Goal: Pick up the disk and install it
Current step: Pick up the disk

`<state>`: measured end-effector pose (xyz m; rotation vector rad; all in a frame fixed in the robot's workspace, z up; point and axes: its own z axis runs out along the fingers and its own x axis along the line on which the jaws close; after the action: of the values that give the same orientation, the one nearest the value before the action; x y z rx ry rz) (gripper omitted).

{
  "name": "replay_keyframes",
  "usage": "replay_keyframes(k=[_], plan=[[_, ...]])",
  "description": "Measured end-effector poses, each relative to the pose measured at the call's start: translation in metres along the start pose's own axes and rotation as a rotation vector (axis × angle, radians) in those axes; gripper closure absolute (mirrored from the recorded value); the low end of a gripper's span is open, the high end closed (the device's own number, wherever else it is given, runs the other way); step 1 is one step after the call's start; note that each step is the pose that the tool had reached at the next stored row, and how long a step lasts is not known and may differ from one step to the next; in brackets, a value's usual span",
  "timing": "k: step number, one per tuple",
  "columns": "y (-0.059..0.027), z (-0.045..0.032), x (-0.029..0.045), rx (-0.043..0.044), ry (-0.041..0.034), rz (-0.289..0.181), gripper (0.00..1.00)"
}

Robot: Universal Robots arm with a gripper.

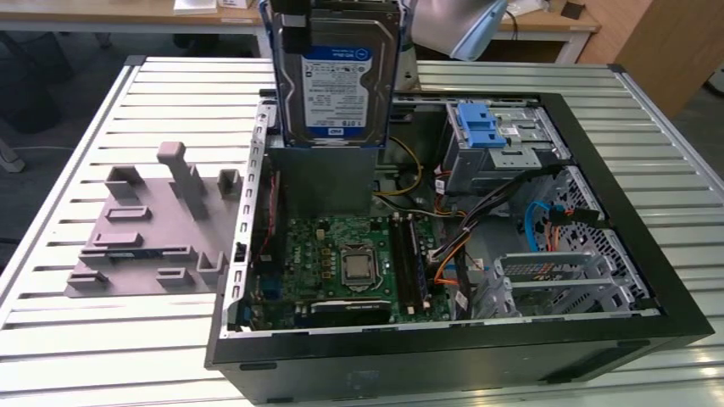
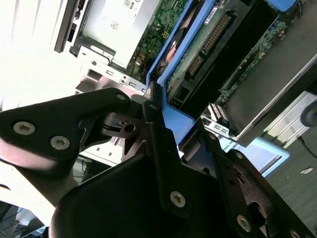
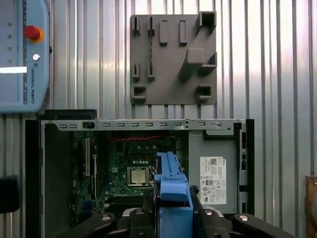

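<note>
Disk [image 1: 339, 85] hangs upright, long axis vertical, at upper centre of the exterior view, its edge clenched in the gripper [image 2: 178, 130], above the case [image 1: 453, 365].

I work in a robotics lab with an office feel. My bench is a ribbed metal table [image 1: 91, 356], and on it lie an open computer [image 1: 453, 373] with its circuit board [image 1: 339, 246] bare and a grey plate of part holders [image 1: 147, 229]. A robot control tablet [image 3: 22, 59] with a red stop button [image 3: 32, 32] lies on the table too, and wooden desks [image 1: 114, 10] stand behind.
</note>
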<state>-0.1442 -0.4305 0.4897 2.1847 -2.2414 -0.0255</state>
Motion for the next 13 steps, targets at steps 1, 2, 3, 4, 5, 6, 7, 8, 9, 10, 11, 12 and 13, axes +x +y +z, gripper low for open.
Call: replay_keyframes(k=[1,2,3,4,5,6,7,8,9,10,11,12,13], plan=[[-0.0002,0.0002,0.0,0.0001,-0.0002,0.0,0.64],[-0.001,0.0004,-0.0001,0.0003,-0.0001,0.0,0.64],[-0.0012,0.0009,-0.0001,0.0012,-0.0003,0.0,0.64],[-0.0013,0.0014,-0.0001,0.0023,-0.0001,0.0,0.64],[-0.0014,0.0021,-0.0001,0.0043,-0.0001,0.0,0.64],[-0.0015,0.0029,-0.0001,0.0057,0.0,0.0,0.64],[-0.0015,0.0038,-0.0001,0.0064,-0.0001,0.0,0.64],[-0.0018,0.0045,0.0,0.0065,-0.0002,0.0,0.64],[-0.0025,0.005,0.0,0.0066,-0.0002,0.0,0.64],[-0.0034,0.0053,0.0,0.0065,-0.0002,0.0,0.64],[-0.0053,0.0053,0.0001,0.0066,-0.0001,0.0,0.64],[-0.0078,0.0054,0.0002,0.0064,-0.0002,0.0,0.64],[-0.0108,0.0053,0.0002,0.0059,-0.0001,0.0,0.64]])
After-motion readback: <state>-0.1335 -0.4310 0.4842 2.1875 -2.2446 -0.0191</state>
